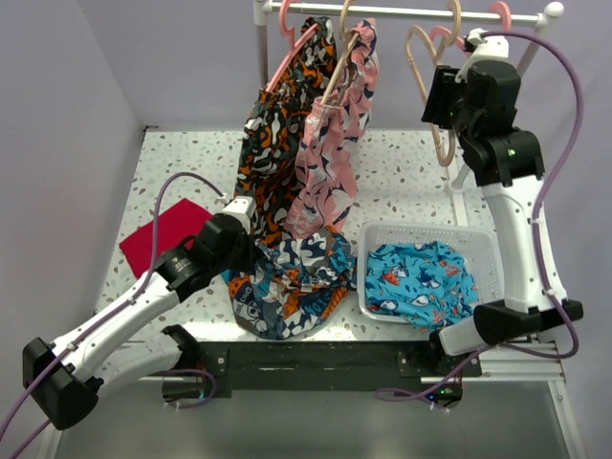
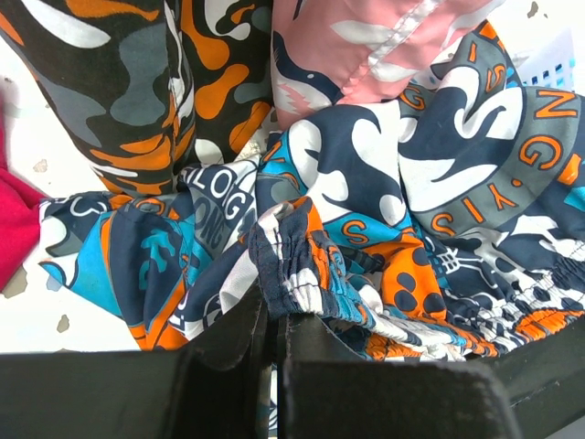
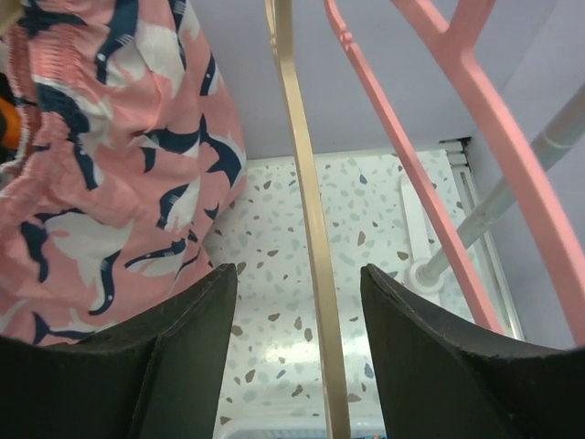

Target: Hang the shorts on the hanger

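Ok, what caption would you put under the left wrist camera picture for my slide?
Left gripper pinching the colourful shorts, which lie bunched on the speckled table.

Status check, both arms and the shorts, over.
Left gripper shut on waistband of bold blue-orange printed fabric shorts, heaped on table. Right gripper open, fingers either side of thin cream hanger. Pink hanger close alongside.

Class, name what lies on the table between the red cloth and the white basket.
The bunched blue-orange shorts, pinched by the left gripper; the top view shows this.
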Robot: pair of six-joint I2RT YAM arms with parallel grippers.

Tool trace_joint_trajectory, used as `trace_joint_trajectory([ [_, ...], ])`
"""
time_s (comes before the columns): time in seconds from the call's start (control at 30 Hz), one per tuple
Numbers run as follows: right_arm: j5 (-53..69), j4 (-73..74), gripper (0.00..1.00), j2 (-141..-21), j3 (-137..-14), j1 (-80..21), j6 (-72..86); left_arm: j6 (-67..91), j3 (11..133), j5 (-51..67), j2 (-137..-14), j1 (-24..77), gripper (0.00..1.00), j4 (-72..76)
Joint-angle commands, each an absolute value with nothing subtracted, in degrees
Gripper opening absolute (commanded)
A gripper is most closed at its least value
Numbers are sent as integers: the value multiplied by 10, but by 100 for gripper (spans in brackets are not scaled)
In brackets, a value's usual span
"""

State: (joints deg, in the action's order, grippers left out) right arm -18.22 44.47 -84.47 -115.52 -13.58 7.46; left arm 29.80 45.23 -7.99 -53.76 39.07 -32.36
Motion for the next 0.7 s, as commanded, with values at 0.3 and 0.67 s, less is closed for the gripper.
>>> trace_joint_trajectory([
  [0.3, -172, 419, 25, -872, -1148, -128, 71, 282, 475, -74, -513, 388, 2, -328],
  [0.67, -142, 417, 0, -846, -1167, -128, 56, 284, 475, -74, -512, 388, 2, -328],
])
